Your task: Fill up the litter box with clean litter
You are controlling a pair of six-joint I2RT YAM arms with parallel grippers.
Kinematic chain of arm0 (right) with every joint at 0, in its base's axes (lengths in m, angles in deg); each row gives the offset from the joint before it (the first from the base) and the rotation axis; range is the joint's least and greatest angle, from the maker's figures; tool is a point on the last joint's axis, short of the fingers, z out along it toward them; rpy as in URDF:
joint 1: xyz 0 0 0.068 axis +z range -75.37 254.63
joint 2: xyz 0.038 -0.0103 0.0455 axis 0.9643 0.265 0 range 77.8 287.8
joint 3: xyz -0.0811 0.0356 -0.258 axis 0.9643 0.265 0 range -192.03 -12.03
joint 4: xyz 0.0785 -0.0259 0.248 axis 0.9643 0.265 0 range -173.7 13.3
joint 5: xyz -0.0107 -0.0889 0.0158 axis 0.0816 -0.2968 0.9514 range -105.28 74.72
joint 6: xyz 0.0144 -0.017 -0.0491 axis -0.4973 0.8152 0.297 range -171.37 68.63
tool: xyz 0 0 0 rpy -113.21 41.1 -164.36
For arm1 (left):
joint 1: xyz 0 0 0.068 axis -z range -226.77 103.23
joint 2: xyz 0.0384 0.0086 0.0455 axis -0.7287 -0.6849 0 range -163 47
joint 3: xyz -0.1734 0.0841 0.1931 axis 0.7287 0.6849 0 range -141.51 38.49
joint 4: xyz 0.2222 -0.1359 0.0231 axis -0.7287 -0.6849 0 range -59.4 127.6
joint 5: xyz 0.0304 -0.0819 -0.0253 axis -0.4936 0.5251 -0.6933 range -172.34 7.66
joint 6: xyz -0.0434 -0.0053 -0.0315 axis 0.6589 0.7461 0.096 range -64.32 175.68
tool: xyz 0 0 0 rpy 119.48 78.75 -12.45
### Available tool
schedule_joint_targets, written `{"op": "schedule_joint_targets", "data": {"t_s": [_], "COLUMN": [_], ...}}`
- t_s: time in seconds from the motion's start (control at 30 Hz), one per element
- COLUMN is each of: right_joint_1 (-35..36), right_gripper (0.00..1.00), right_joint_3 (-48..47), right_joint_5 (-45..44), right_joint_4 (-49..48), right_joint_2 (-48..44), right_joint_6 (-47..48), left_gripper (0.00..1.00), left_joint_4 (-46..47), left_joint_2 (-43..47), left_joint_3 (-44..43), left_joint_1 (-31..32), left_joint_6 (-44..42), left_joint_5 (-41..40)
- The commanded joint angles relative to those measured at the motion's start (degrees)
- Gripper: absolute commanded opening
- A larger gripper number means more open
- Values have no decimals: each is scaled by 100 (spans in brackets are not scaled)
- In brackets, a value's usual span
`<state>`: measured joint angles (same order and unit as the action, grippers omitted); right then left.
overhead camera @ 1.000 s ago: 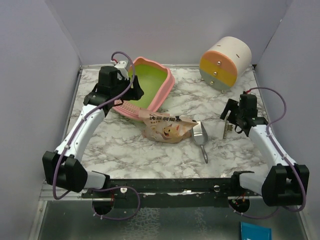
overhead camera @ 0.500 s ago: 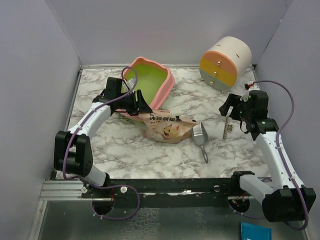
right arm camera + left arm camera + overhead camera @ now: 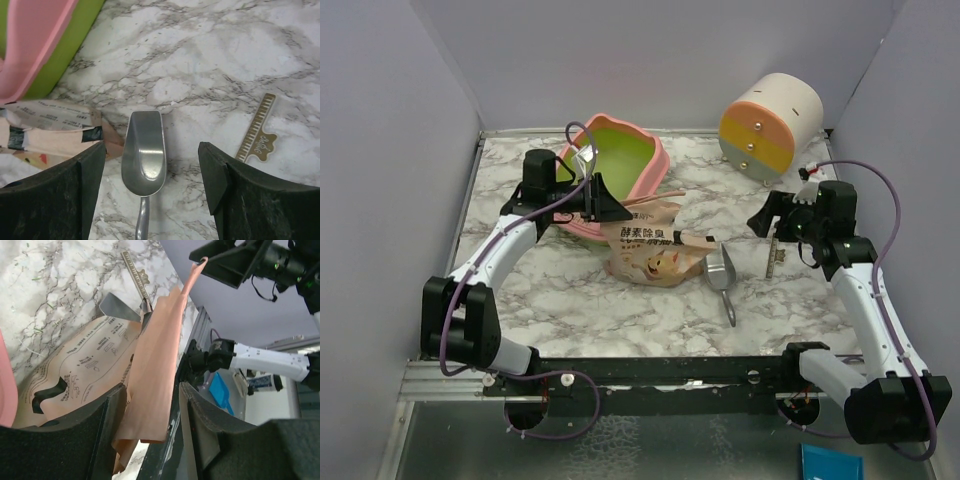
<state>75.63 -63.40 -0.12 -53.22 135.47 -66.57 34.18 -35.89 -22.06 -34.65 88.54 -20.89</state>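
The pink litter box (image 3: 658, 168) with its lime-green inside stands at the back left, and no clean litter shows in it or anywhere else. A beige-orange pouch (image 3: 645, 250) with a cartoon cat lies in front of it. My left gripper (image 3: 610, 208) is at the pouch's upper left corner, closing on a raised flap (image 3: 152, 350) of the pouch that stands between its jaws (image 3: 151, 386). On the right, my right gripper (image 3: 767, 222) hangs open above the grey metal scoop (image 3: 143, 152), whose bowl lies well below the fingers (image 3: 152, 150).
The scoop (image 3: 723, 275) lies right of the pouch, handle toward the near edge. A small gold comb-like strip (image 3: 777, 255) lies beside it. A round cream-orange-yellow drawer cabinet (image 3: 770, 125) stands at the back right. Grey walls close in three sides.
The left gripper has moved from the litter box rim to the pouch, narrowed on its flap and lifted that corner. The right gripper has swung left toward the scoop.
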Motion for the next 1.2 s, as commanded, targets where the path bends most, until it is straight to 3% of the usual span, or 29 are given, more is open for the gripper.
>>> {"op": "schedule_joint_targets", "data": {"t_s": [0.0, 0.17, 0.23, 0.3, 0.37, 0.43, 0.5, 0.77, 1.0, 1.17], "right_joint_1": [-47, -38, -2, 14, 34, 77, 125, 818, 1096, 1094], "right_gripper": [75, 72, 71, 70, 70, 70, 69, 66, 73, 78], "right_joint_3": [-328, -716, -794, -821, -778, -752, -767, -855, -75, -173], "right_joint_5": [1320, 2368, 2380, 2193, 2041, 2057, 2315, 2485, 2361, 2380], "right_joint_4": [112, 357, 452, 579, 628, 581, 561, 351, -1306, -1824], "right_joint_2": [66, 519, 648, 744, 792, 838, 954, 1381, 1191, 1952], "right_joint_6": [263, 516, 553, 553, 597, 586, 577, 710, 928, 1119], "left_gripper": [48, 47, 41, 30, 7, 0, 0, 0, 0, 0], "left_joint_4": [-74, -125, -98, 230, 1018, 2174, 2901, 3038, 3075, 3073], "left_joint_2": [286, 380, 465, 710, 1129, 1637, 2030, 2191, 2137, 2070], "left_joint_3": [151, 224, 220, 385, 795, 1388, 1781, 1844, 1827, 1661], "left_joint_1": [50, 119, 132, 139, 165, 195, 255, 424, 562, 598], "left_joint_6": [-972, -1423, -1591, -1597, -1467, -1231, -1302, -1811, -2303, -2420], "left_joint_5": [726, 570, 315, -174, -686, -1179, -1634, -1977, -2085, -2015]}}
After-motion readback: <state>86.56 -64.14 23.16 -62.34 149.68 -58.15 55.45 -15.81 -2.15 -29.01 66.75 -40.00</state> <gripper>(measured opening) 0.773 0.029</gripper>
